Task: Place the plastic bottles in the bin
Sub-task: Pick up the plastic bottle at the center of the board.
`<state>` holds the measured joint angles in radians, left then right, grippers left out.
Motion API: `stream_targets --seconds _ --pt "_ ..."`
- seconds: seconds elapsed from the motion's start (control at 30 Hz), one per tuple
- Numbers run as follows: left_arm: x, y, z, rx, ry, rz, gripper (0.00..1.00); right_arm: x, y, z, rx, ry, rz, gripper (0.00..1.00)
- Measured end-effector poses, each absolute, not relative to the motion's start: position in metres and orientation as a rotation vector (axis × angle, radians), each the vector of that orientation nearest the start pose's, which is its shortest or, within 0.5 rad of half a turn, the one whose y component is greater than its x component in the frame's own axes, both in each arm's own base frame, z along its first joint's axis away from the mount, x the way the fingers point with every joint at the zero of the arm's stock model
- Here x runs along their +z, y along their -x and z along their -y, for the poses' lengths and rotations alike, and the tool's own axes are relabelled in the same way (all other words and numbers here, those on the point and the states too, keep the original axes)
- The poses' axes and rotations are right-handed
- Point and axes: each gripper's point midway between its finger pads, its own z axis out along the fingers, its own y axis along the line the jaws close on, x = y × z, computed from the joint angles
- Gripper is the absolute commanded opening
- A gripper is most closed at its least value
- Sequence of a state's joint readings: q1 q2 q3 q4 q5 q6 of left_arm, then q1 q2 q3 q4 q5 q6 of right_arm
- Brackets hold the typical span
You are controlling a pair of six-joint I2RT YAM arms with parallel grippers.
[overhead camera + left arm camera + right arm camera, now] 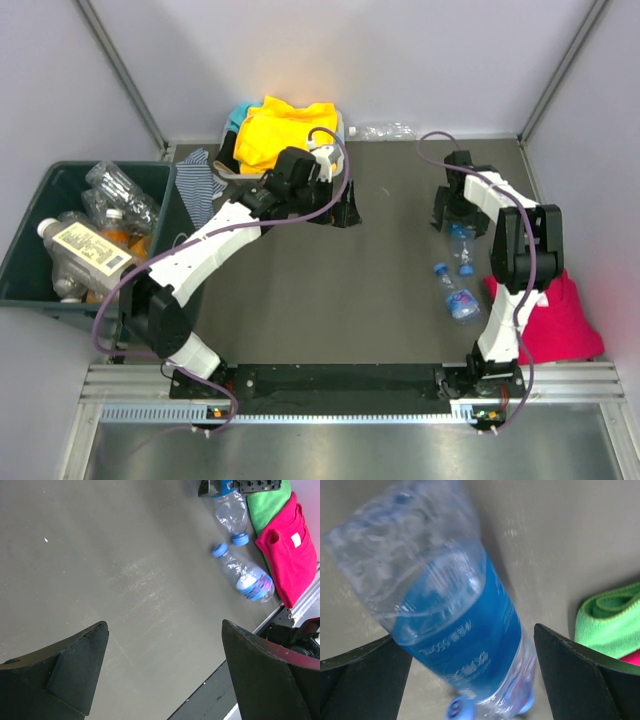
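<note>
Jaws wide apart, the right tool (451, 212) straddles a crumpled blue-labelled bottle (462, 635) lying on the surface (310, 290) near the pink cloth (555, 320); light, thin-walled and probably slippery, it looks best pinched across its labelled middle.

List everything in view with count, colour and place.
table: one, grey, centre
bin: one, dark green, left edge
bottles in bin: several, clear and orange, heaped
blue-label bottle: one, clear, right side
second bottle: one, clear, blue cap, beside it
far bottle: one, clear, back wall
yellow cloth: one, back centre
teal cloth: one, beside yellow cloth
striped cloth: one, dark and white, beside bin
pink cloth: one, right front
green cloth: one, beside pink cloth
left tool: one, black, open, empty, above bare table
right tool: one, black, open, straddling blue-label bottle
</note>
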<state>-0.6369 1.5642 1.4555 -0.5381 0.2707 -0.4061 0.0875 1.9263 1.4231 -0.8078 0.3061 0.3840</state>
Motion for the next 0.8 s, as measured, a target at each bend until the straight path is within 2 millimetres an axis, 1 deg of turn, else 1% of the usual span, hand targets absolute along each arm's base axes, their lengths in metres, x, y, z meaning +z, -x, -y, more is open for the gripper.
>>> stream_targets --seconds 0.03,0.07,0.1,0.13,0.2,0.23,0.3,0.33,0.37,0.43,0.5,0.53,0.6,0.73,0.77,0.8 --pt "0.236 -0.313 0.310 -0.855 -0.426 -2.294 0.99 0.045 -0.386 0.006 -0.335 -0.474 -2.763 0.91" --pt "0.236 -0.313 0.310 -0.856 -0.426 -2.294 0.99 0.044 -0.388 0.007 -0.336 -0.476 -2.764 0.87" --pt "0.236 -0.312 0.310 -0.857 -0.427 -2.294 0.99 0.043 -0.390 0.009 -0.337 -0.474 -2.765 0.81" --pt "0.236 -0.312 0.310 -0.859 -0.427 -2.294 0.99 0.043 -0.392 0.010 -0.336 -0.479 -2.763 0.68" --pt "0.236 -0.312 0.310 -0.859 -0.428 -2.295 0.99 0.045 -0.398 0.013 -0.327 -0.483 -2.752 0.54" --pt "0.236 -0.312 0.310 -0.859 -0.428 -2.295 0.99 0.046 -0.400 0.013 -0.321 -0.484 -2.744 0.42" --pt "0.235 -0.313 0.311 -0.859 -0.429 -2.297 0.99 0.048 -0.405 0.012 -0.301 -0.483 -2.731 0.33" --pt "0.234 -0.313 0.311 -0.861 -0.430 -2.299 0.99 0.049 -0.406 0.012 -0.293 -0.480 -2.725 0.24" --pt "0.232 -0.313 0.312 -0.860 -0.431 -2.304 0.99 0.050 -0.408 0.010 -0.277 -0.481 -2.719 0.20" --pt "0.227 -0.314 0.314 -0.863 -0.433 -2.315 0.99 0.057 -0.410 0.006 -0.239 -0.476 -2.705 0.18" --pt "0.222 -0.315 0.316 -0.868 -0.436 -2.328 0.99 0.068 -0.413 -0.001 -0.172 -0.474 -2.680 0.18" --pt "0.220 -0.315 0.317 -0.872 -0.437 -2.335 0.99 0.077 -0.415 -0.006 -0.123 -0.469 -2.654 0.18" --pt "0.216 -0.315 0.319 -0.884 -0.437 -2.346 0.99 0.096 -0.414 -0.020 0.000 -0.456 -2.614 0.18" --pt "0.215 -0.314 0.328 -0.941 -0.446 -2.341 0.99 0.149 -0.401 -0.067 0.303 -0.376 -2.492 0.19" --pt "0.218 -0.314 0.332 -0.972 -0.448 -2.331 0.99 0.169 -0.397 -0.089 0.410 -0.328 -2.447 0.20" --pt "0.221 -0.314 0.336 -1.000 -0.450 -2.319 0.99 0.185 -0.394 -0.105 0.490 -0.292 -2.407 0.21"
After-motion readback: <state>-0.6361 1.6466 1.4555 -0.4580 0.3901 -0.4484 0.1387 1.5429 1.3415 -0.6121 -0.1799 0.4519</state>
